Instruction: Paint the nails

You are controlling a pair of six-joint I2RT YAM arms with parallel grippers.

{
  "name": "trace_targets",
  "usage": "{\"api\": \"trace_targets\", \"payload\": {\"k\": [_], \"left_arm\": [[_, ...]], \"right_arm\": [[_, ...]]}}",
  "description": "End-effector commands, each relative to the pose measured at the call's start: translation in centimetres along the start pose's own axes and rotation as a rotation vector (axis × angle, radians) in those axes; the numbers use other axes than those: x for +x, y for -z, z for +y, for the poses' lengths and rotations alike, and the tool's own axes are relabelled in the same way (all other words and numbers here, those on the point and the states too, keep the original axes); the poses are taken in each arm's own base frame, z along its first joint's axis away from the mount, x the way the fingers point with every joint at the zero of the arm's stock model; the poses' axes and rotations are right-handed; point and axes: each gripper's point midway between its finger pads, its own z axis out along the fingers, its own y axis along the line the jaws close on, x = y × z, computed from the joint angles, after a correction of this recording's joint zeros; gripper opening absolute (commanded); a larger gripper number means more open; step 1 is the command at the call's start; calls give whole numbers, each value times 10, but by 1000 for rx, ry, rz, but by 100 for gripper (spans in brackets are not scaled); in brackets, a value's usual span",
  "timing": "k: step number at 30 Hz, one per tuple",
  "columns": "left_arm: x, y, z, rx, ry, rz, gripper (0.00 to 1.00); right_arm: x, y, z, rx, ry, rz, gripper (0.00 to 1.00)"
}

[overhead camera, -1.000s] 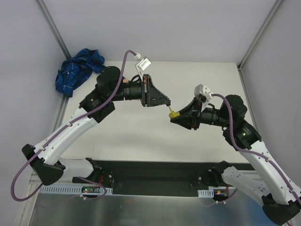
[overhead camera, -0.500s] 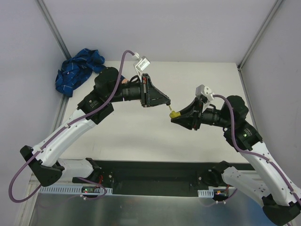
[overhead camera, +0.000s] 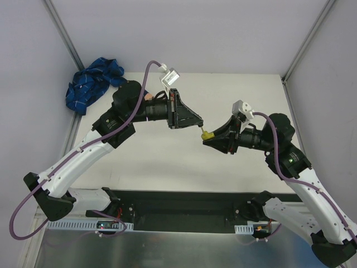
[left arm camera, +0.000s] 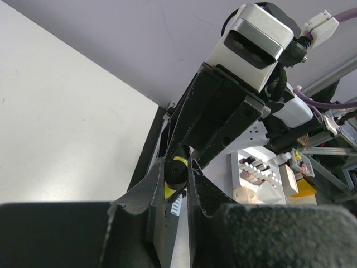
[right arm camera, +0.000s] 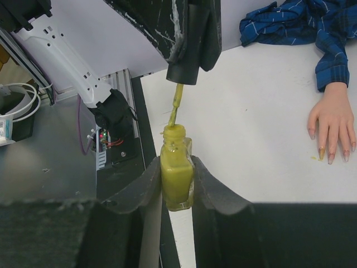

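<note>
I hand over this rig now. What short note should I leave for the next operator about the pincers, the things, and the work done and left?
Left pincer: shut on the brush, whose tip is in the bottle neck.
Right pincer: shut on the open bottle of yellow polish.
Hand: palm down on the table, at the far left by the blue sleeve, apart from both pincers.
Done: one nail looks yellow.
Left: the other nails look pink; load the brush, carry it to the hand and paint them.
</note>
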Motion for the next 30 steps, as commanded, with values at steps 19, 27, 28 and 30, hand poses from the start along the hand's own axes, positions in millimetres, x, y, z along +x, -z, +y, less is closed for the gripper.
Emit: {"api": "trace_targets", "payload": {"k": [19, 27, 28, 30], "left_arm": [[-12, -6, -22, 70, -49, -15, 0], [-9, -7, -26, 81, -48, -9, 0], [-8, -8, -24, 79, -43, -4, 0], [-5, -8, -26, 82, -42, 0, 0]], "right_arm": [[-23, 4, 9, -20, 66, -67, 0], [-24, 4, 7, -4, 65, -73, 0], [-25, 5, 8, -3, 68, -76, 0], [-27, 5, 8, -4, 72, -83, 0]]}}
